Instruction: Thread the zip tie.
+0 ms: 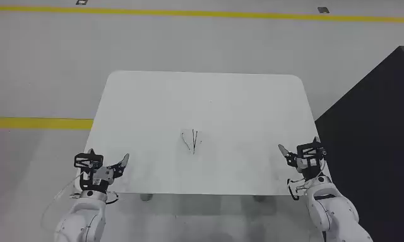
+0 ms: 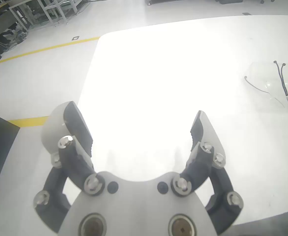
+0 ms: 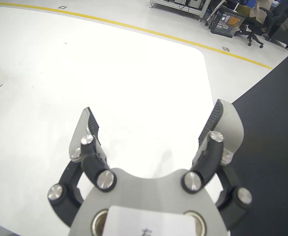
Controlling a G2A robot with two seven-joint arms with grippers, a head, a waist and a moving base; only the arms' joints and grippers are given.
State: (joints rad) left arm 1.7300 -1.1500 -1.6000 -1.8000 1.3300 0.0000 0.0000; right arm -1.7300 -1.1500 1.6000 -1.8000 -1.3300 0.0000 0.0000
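Zip ties [image 1: 192, 141] on white table [image 1: 252, 103]

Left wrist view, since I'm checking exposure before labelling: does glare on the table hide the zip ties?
Left wrist view: the table burns out to white just beyond the left gripper, but the zip ties lie aside from that patch and read dark; top view: even light, zip ties thin yet visible; right wrist view: a similar white patch on the table.

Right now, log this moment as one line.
stage: not started | zip ties: table centre, untouched | left gripper: open, near table edge | right gripper: open, near table edge
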